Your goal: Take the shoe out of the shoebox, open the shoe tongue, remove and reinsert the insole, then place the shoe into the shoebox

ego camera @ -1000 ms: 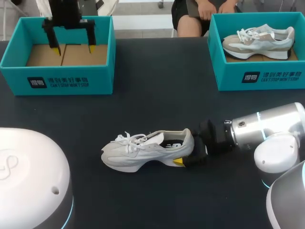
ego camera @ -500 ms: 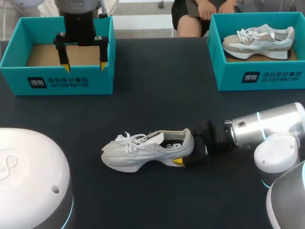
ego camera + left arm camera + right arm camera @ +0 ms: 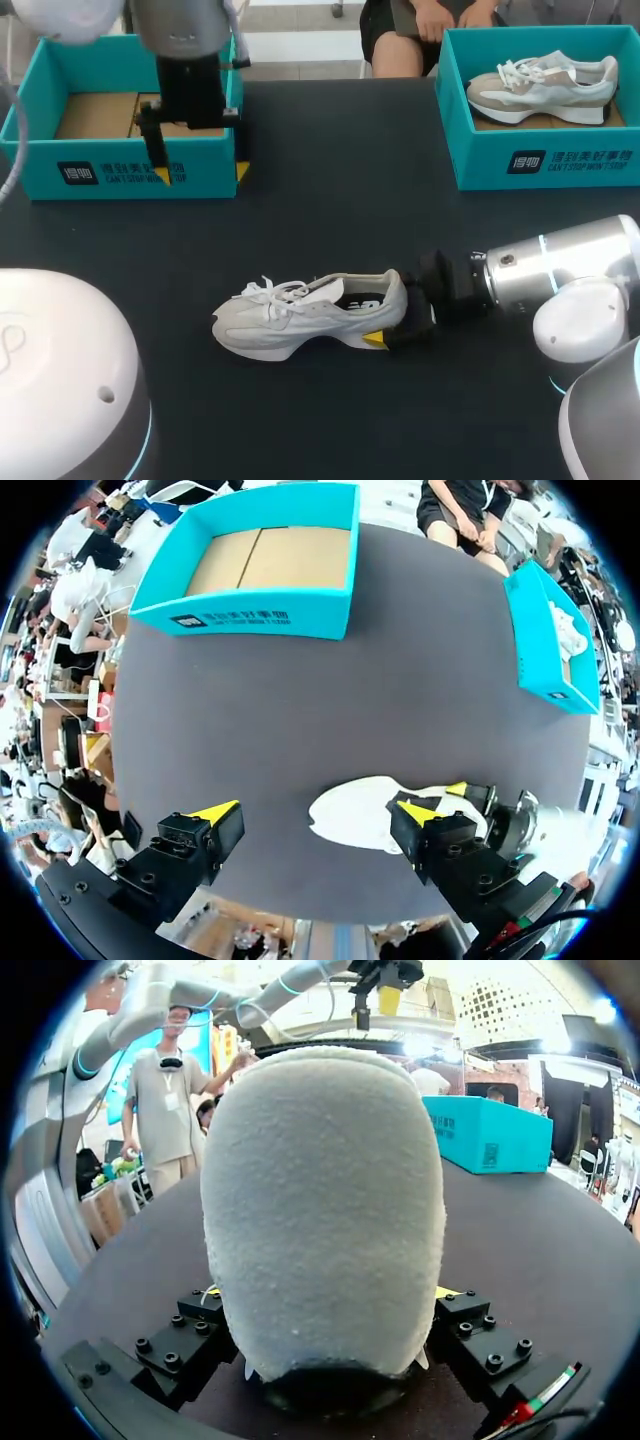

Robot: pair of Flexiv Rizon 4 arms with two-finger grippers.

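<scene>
Two teal shoeboxes stand at the far edge of the dark table (image 3: 330, 180). The left shoebox (image 3: 110, 172) is in the upper left of the frame with its cardboard floor showing. The right shoebox (image 3: 540, 160) is in the upper right and holds a second shoe (image 3: 540, 85), standing upright on its sole.

Item under task: the shoe (image 3: 310, 315), pale grey with white laces, stands upright on its sole on the table in the lower middle of the frame, well apart from both boxes. Its toe points to frame left and its heel to frame right.

Right gripper (image 3: 405, 308): at the heel, coming in from the right edge, with one yellow tip showing low against the sole. The right wrist view confirms that the heel of the shoe (image 3: 322, 1210) fills the gap of the right gripper (image 3: 328, 1295), a finger pressing it on each side; I record it as clamped on the shoe.

Left gripper (image 3: 200, 172): upper left of the frame, over the front right corner of the left shoebox, fingers spread and holding nothing. In its own wrist view the left gripper (image 3: 318, 810) stands wide apart high above the table, with the shoe (image 3: 355, 815) far beneath it and the left shoebox (image 3: 260, 610) ahead
</scene>
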